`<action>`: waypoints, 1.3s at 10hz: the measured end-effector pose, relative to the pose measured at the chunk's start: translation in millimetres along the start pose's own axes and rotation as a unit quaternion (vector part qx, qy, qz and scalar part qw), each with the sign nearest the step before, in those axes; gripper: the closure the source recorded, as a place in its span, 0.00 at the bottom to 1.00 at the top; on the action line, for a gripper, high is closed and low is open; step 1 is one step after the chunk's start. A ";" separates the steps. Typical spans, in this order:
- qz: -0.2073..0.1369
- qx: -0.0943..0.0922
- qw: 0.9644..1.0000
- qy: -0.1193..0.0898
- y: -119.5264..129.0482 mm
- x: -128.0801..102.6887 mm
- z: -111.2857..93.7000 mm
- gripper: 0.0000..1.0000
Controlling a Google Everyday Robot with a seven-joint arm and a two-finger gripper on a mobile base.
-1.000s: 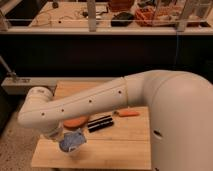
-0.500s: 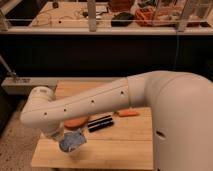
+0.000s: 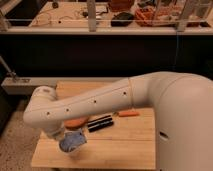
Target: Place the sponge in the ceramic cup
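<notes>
My white arm reaches from the right across a wooden table point(image 3: 125, 145) to its front left part. The gripper point(image 3: 64, 136) hangs below the arm's end, mostly covered by it. The blue sponge point(image 3: 74, 142) is right at the gripper's tip, well above the table's front left. A pale rounded edge shows under the sponge's left side. I cannot tell whether it is the ceramic cup, which is otherwise hidden by the sponge and the gripper.
An orange dish point(image 3: 77, 121) sits just behind the sponge, half under the arm. Black bars point(image 3: 100, 123) lie to its right and a small orange item point(image 3: 128, 113) farther right. A dark counter and shelves stand behind the table.
The arm's end has shifted slightly right and up. The sponge stays at about the same spot over the table's front left.
</notes>
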 end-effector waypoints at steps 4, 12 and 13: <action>0.004 0.005 1.000 -0.010 -1.1 4.4 0.8 0.93; 0.007 0.010 0.999 -0.029 -2.4 10.8 5.1 0.99; 0.008 0.011 0.999 -0.031 -3.4 11.2 6.1 0.99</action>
